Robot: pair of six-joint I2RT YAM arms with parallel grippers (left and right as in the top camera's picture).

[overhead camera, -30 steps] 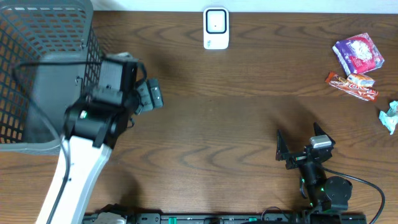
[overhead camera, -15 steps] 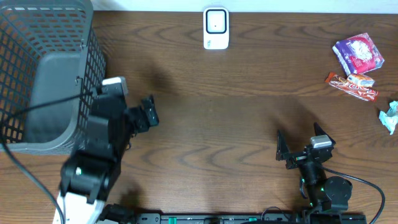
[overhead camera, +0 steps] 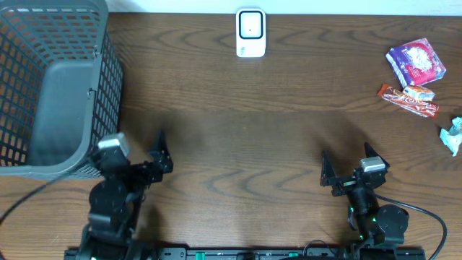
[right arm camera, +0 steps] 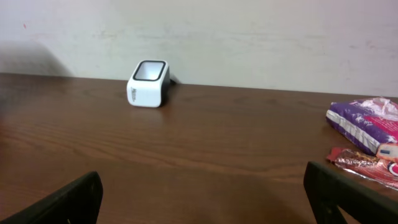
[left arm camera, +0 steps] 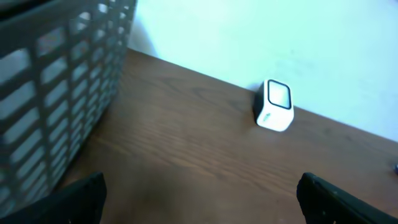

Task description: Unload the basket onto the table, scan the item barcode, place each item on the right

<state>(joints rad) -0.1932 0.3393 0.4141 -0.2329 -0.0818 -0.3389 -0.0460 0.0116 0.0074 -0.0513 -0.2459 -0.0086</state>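
The white barcode scanner [overhead camera: 250,32] stands at the back middle of the table; the left wrist view has it ahead and slightly right [left arm camera: 274,104], the right wrist view ahead to the left [right arm camera: 148,83]. The items lie at the far right: a purple packet [overhead camera: 415,62] [right arm camera: 367,124], a red candy bar [overhead camera: 408,100] [right arm camera: 365,165] and a crumpled white wrapper [overhead camera: 453,136]. My left gripper [overhead camera: 138,153] [left arm camera: 201,196] is open and empty near the front left. My right gripper [overhead camera: 348,160] [right arm camera: 205,193] is open and empty at the front right, well short of the items.
A grey mesh basket [overhead camera: 50,87] fills the back left corner, its wall close on the left of my left gripper [left arm camera: 56,93]. Bare brown tabletop [overhead camera: 245,144] stretches between both grippers and the scanner. A pale wall [right arm camera: 249,37] runs behind the table.
My left arm has pulled back from beside the basket toward the front edge, staying open. The right arm and the items have not moved.
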